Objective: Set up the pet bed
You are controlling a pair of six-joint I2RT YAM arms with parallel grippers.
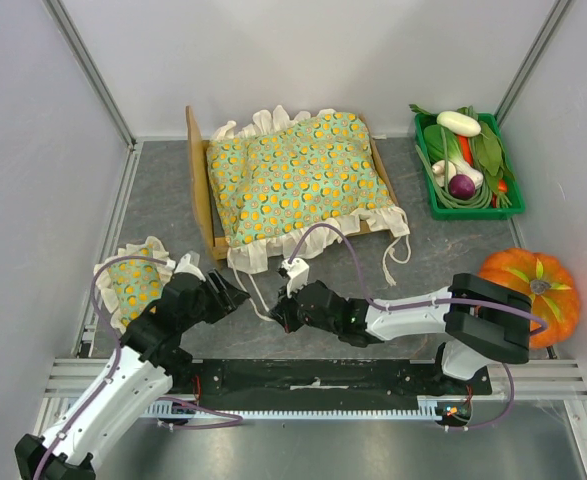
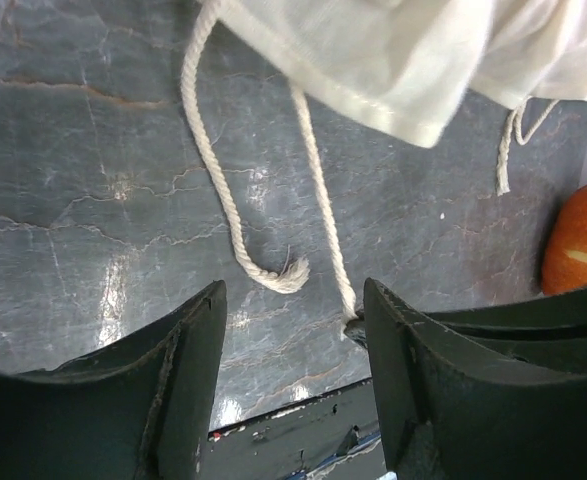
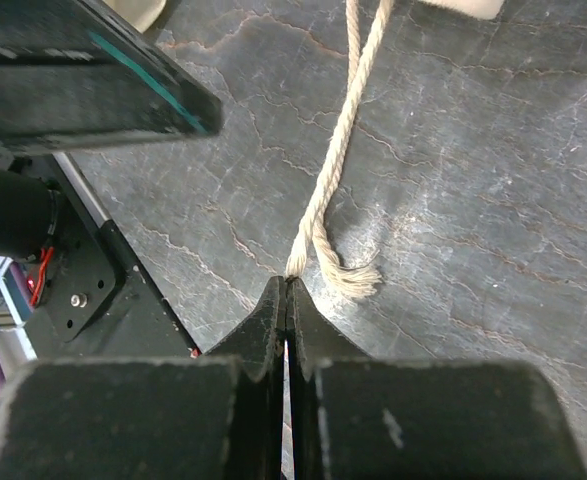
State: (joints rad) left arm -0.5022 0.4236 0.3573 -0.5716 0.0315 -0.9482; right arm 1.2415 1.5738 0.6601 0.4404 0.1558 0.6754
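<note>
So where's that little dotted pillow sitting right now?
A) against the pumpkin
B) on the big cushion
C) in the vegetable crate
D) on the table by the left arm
D: the small pillow lies on the table, off to the near left of the pet bed.

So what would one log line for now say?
left gripper: open, empty | right gripper: shut on tie cord | frilled cushion: on pet bed

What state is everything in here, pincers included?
Pet bed: upright on the table.
Cushion: lying on the bed, frills overhanging.
Small pillow: on the table, outside the bed.
Crate: filled with vegetables.
Left pincer: open, empty.
Right pincer: shut on a cord.
</note>
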